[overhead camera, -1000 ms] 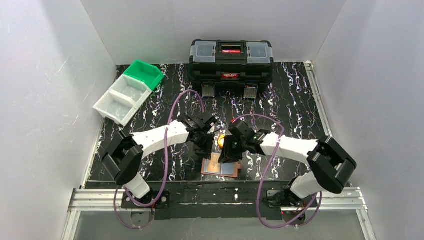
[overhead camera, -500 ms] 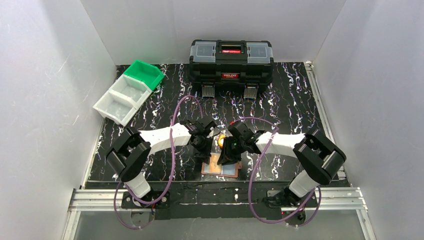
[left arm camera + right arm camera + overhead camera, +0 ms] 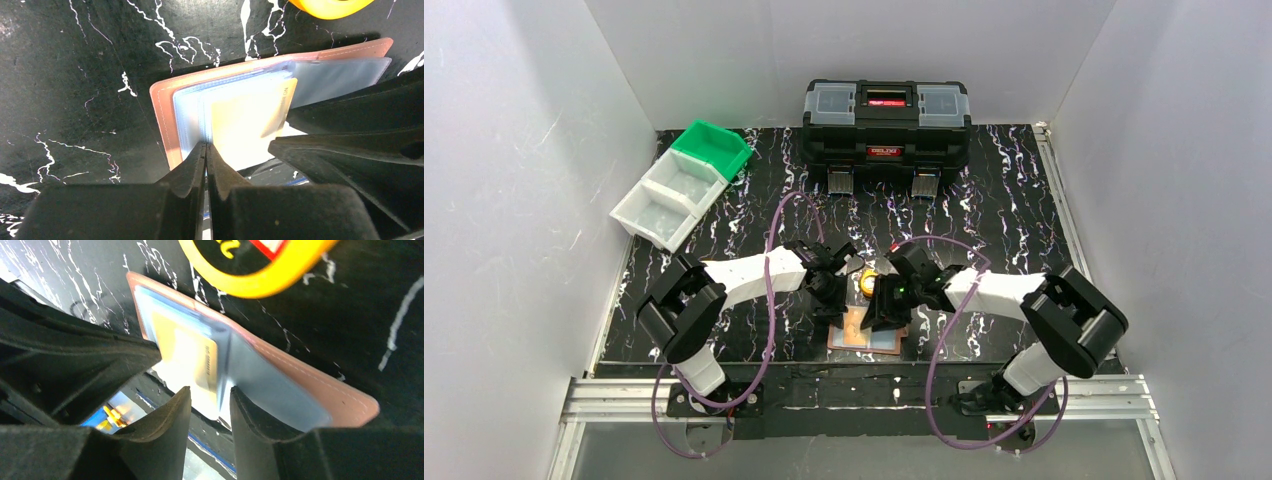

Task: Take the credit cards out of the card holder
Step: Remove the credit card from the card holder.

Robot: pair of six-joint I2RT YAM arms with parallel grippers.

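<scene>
Black marbled surface, card holder spread at front centre: left hand closed tight at its edge, right hand parted around the gold card; a slipping pinch could let the holder drag along

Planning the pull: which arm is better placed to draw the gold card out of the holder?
Right, likely. The right gripper stands open astride the gold card; the left gripper is shut at the sleeve edge of the card holder.
</scene>
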